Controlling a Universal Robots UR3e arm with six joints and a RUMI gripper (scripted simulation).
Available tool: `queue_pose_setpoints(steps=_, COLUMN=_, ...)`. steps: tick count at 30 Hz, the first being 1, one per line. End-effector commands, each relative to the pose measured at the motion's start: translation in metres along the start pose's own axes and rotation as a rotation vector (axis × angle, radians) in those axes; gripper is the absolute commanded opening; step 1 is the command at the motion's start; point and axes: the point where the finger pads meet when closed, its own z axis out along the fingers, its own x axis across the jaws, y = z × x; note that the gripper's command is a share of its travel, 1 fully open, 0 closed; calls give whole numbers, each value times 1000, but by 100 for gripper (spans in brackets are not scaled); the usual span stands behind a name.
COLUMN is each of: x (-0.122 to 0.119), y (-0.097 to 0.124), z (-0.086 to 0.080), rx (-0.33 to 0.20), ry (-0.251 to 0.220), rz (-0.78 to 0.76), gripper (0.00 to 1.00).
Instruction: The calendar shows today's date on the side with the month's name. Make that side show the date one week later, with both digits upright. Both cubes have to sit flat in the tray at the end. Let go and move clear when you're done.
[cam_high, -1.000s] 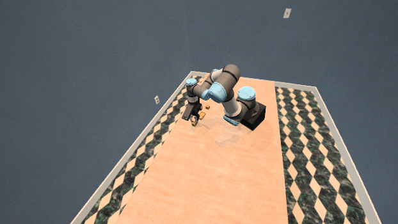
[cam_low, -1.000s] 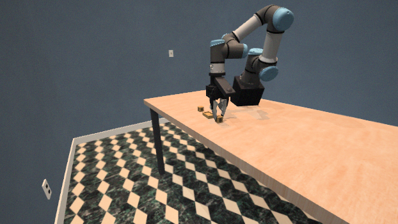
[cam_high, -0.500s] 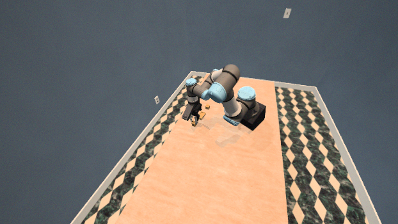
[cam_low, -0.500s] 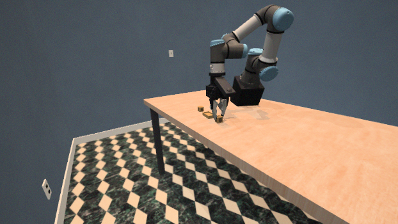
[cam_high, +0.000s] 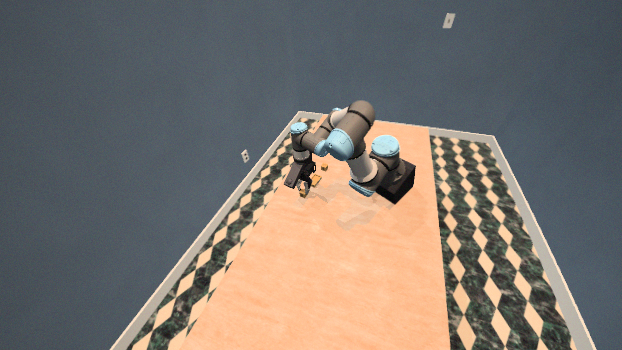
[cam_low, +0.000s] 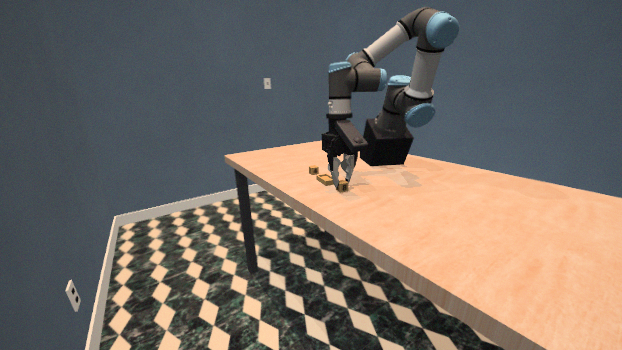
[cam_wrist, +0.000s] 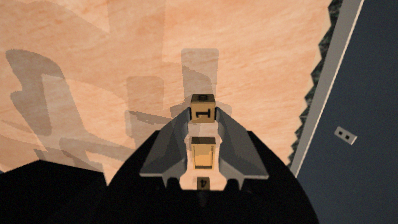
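My gripper (cam_high: 303, 189) (cam_low: 343, 181) (cam_wrist: 203, 108) is shut on a small wooden date cube (cam_high: 303, 192) (cam_low: 343, 187) (cam_wrist: 202, 108) and holds it at the table top, just in front of the tray. The cube's face in the wrist view carries a dark digit that looks like a 1 lying sideways. The empty wooden tray (cam_high: 316, 180) (cam_low: 324, 179) (cam_wrist: 203, 152) lies flat just behind the held cube. The second cube (cam_high: 324, 167) (cam_low: 313, 170) (cam_wrist: 203, 183) sits on the table beyond the tray, outside it, showing a 4 in the wrist view.
The robot's black base (cam_high: 397, 181) (cam_low: 386, 145) stands on the wooden table (cam_high: 325, 280) (cam_low: 475, 225). The table's near edge and the checkered floor (cam_low: 210, 280) are close to the cubes. A grey wall strip (cam_wrist: 325, 85) shows beyond the table edge.
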Motion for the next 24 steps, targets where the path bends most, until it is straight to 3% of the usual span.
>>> queue_pose_setpoints(steps=1, x=1, y=1, z=0, rx=-1, ry=2, rz=0, gripper=10)
queue_pose_setpoints(steps=24, x=0, y=0, z=3, rx=-1, ry=0, rz=0, gripper=10)
